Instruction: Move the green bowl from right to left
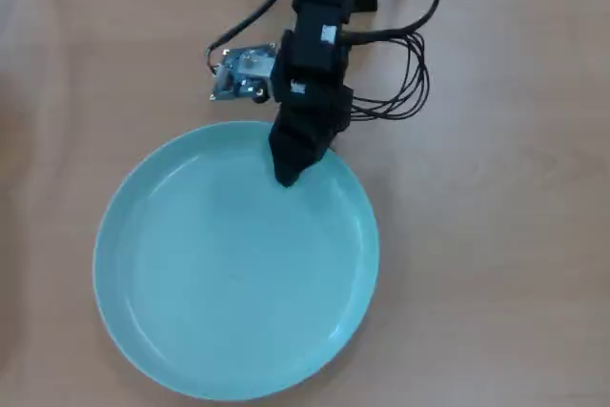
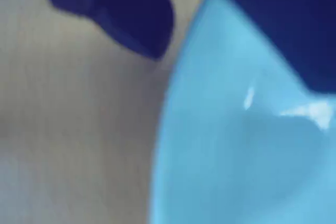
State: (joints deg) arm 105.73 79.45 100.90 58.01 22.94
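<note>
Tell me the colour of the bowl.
Pale mint green bowl, best in the overhead view.

This looks like a hobbyist's desk or small lab bench: a plain worktop (image 1: 515,264) of light wood-grain laminate. At twelve o'clock in the overhead view, loose black cables (image 1: 405,83) loop beside the arm, and a bare circuit board (image 1: 240,73) lies exposed at about eleven.
</note>
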